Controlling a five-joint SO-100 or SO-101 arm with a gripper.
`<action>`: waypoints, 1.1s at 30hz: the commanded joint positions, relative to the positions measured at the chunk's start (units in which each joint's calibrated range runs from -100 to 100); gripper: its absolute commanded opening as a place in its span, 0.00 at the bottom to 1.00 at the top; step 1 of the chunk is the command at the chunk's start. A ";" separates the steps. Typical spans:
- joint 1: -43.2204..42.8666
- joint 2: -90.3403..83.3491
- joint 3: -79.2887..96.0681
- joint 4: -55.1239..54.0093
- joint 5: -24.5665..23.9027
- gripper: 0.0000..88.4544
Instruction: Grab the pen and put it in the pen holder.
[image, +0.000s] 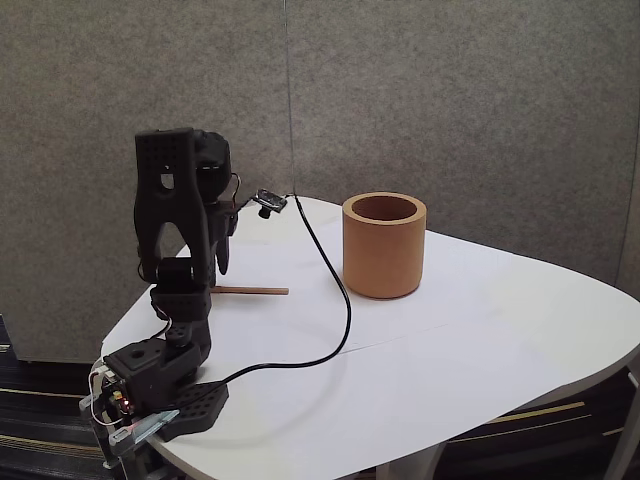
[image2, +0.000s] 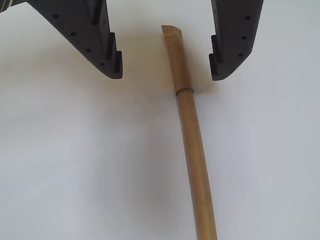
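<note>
- Wrist view: pen (image2: 192, 145), a thin tan stick with a dark ring near its upper end, lies flat on the white table (image2: 75, 165). Its cut tip sits between the two black fingers, nearer the right-hand one as this view shows it.
- Gripper (image2: 165, 72) part open, nothing held; neither finger touches the pen.
- Fixed view: pen (image: 255, 291) rests on the table just beside the arm (image: 180, 250), partly hidden behind it. Pen holder (image: 384, 245), a thick-walled orange-brown cup, stands upright well apart, to the right in this view.
- Black cable (image: 335, 290) runs across the table between pen and pen holder.
- Risk, judged: the fingers bracket only the tip end, so a close here would grip far off the pen's middle; the long free end could droop or swing.
- Risk: off-centre pen means one finger meets it first and may roll or push it aside.
- Risk: a tilted pen could strike the holder's thick rim instead of dropping in.
- Risk: the carry path crosses the cable; snagging is possible.
</note>
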 joint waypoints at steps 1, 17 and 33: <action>0.45 -0.27 -0.99 -0.08 0.14 0.27; 0.82 11.93 -7.58 -0.25 -0.07 0.27; 0.53 12.82 -7.67 -0.08 -0.34 0.27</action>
